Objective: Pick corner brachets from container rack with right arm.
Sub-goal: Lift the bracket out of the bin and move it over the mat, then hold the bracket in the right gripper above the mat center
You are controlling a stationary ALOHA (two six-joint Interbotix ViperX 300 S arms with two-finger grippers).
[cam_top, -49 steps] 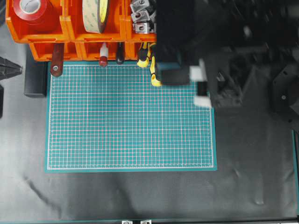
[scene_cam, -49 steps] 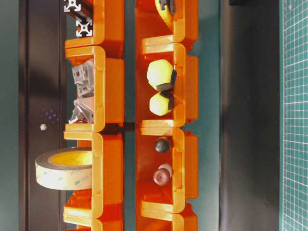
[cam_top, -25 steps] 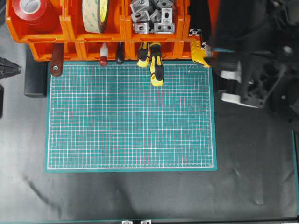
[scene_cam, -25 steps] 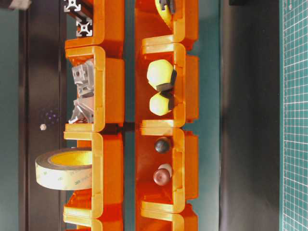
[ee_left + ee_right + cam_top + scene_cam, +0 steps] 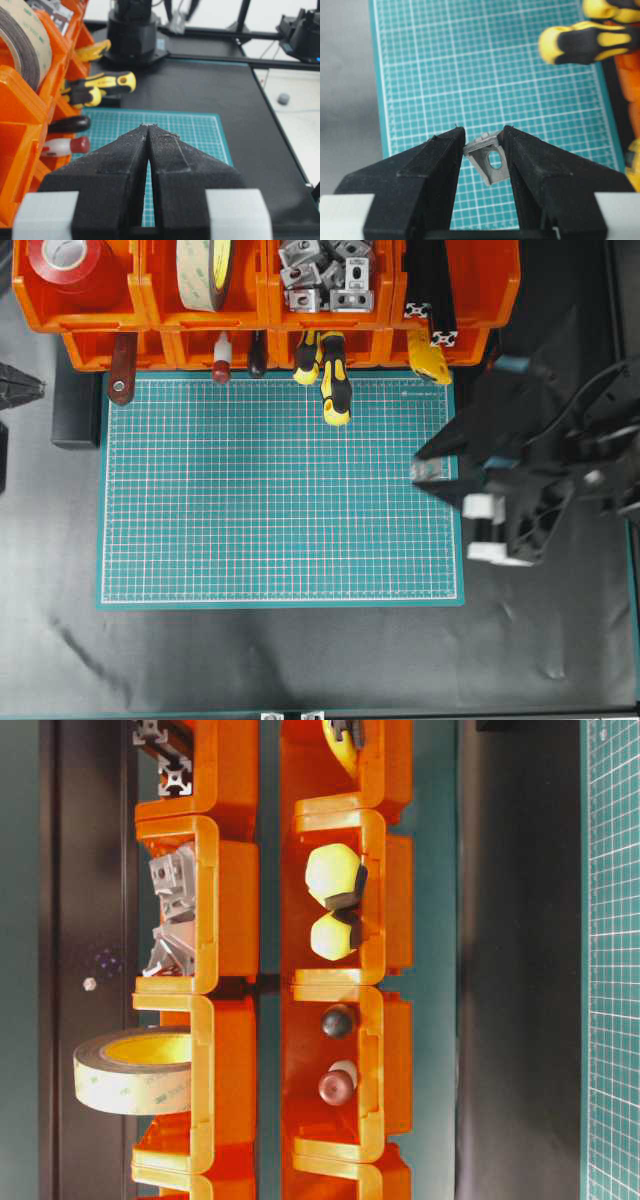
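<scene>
The right arm's black claw (image 5: 481, 145) pinches one small silver-grey metal corner bracket (image 5: 489, 159) above the green gridded mat's (image 5: 280, 490) right edge, away from the orange bin rack (image 5: 250, 300). Left claw (image 5: 148, 131) is closed, empty.

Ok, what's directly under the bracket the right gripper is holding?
The green mat lies beneath the bracket pinched in the right gripper: only bare grid shows around it in the wrist view. The patch straight below is hidden by the bracket and the fingers.
</scene>
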